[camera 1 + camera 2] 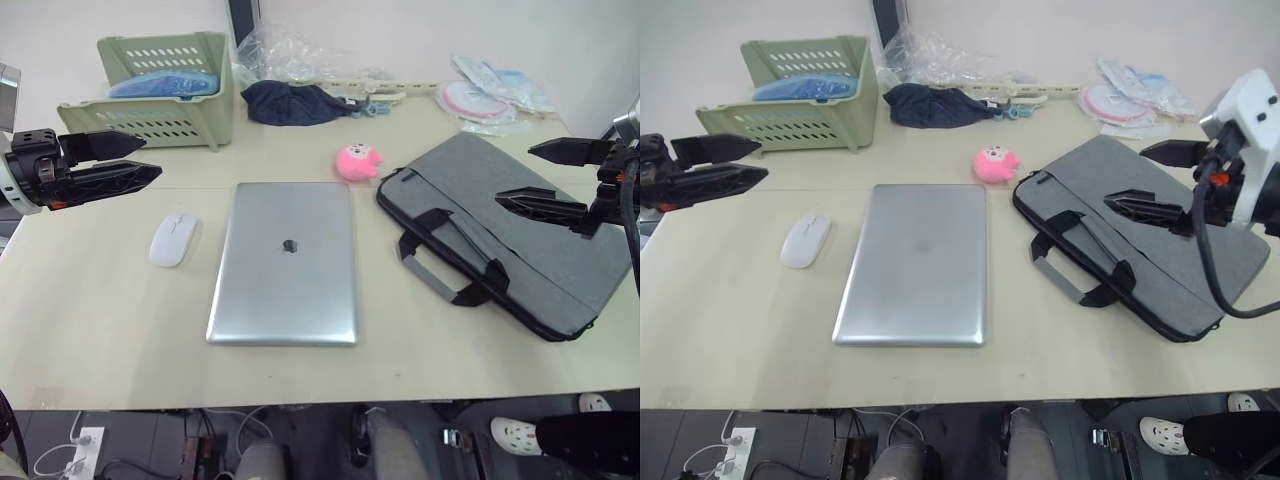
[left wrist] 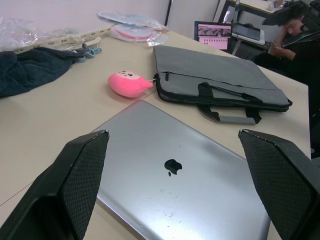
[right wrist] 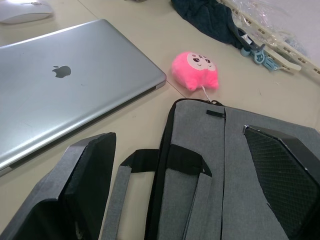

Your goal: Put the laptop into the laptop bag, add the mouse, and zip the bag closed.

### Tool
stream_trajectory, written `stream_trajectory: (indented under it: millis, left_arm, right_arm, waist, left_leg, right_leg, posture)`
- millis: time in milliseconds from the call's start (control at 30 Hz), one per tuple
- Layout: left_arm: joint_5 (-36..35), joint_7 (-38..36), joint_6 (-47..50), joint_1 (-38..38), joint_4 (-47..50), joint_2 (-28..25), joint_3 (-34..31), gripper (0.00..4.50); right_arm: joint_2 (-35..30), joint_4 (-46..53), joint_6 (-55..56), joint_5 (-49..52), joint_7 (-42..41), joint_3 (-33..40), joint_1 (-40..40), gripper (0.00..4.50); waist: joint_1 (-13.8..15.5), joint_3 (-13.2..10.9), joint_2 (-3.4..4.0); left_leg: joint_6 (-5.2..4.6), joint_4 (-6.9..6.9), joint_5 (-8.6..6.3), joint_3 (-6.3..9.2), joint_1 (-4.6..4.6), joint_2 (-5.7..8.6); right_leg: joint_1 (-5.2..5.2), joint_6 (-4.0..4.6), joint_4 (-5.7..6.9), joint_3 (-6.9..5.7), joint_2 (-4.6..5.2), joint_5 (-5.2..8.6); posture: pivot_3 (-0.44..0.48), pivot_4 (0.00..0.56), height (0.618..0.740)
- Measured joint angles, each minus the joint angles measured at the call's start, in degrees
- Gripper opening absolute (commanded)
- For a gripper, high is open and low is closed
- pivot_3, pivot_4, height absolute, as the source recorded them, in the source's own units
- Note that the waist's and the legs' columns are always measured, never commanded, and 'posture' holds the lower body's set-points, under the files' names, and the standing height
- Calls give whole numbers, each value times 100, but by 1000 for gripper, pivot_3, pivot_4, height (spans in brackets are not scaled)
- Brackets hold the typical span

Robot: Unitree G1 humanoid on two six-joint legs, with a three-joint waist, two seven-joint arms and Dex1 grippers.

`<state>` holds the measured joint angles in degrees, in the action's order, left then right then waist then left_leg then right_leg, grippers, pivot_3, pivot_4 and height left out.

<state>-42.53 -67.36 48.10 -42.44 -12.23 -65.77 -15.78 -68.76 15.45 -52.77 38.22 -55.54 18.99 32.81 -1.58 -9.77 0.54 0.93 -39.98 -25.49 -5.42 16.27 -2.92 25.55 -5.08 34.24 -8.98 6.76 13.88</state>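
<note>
Left end effector [image 1: 135, 158] hovering over the counter's [image 1: 100, 310] left edge, fingers apart, holding nothing. Mouse [image 1: 172, 239] lying just left of the laptop [image 1: 284, 262], which is sitting closed and flat mid-counter. Pink plush toy [image 1: 357, 161] resting between laptop and laptop bag [image 1: 520, 235]. Right end effector [image 1: 540, 174] hanging over the bag, fingers apart, empty. Risk: bag looking unzipped but flat, so laptop likely jamming at the opening; thin lid probably slipping from a pinch.

mouse [image 1: 173, 239] left of laptop [image 1: 285, 263] | bag [image 1: 505, 230] right of laptop | plush toy [image 1: 357, 161] behind, between them
</note>
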Motion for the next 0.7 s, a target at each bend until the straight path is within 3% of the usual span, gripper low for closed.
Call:
stream_trajectory:
  millis: [700]
  left_arm:
    - [126, 15, -244, 135, -48, 47, -175, 4500]
  right_arm:
    - [138, 7, 15, 8, 151, -106, 57, 4440]
  waist:
    - [-9, 0, 0]
  left_leg:
    - [0, -1, 0, 0, -1, 0]
  right_leg:
    - [0, 0, 1, -1, 0, 0]
  posture:
    - [0, 150, 740]
